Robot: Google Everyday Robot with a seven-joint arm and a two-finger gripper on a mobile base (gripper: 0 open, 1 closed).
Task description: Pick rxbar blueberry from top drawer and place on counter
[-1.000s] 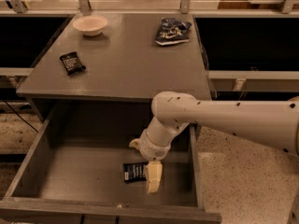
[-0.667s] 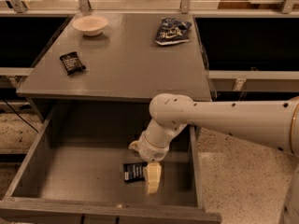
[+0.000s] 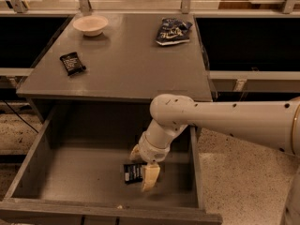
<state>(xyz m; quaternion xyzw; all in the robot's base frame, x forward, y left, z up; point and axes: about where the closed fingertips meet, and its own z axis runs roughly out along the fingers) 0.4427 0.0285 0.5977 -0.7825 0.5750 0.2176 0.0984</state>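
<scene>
1. Inside the top drawer, toward its front right part, the rxbar blueberry lay flat on the grey floor. It could be reached from above because the drawer stood pulled out from under the counter.
2. Over the drawer's right side the arm bent steeply downward, probably so that the tool could meet the flat bar from above.
3. Low over the drawer floor, the gripper sat at the bar's right end, touching it or very nearly. It stood well open but was closing, and did not yet have hold of the bar.
4. Behind the drawer, on the counter, a bowl, a black packet and a snack bag lay well apart from this work.
</scene>
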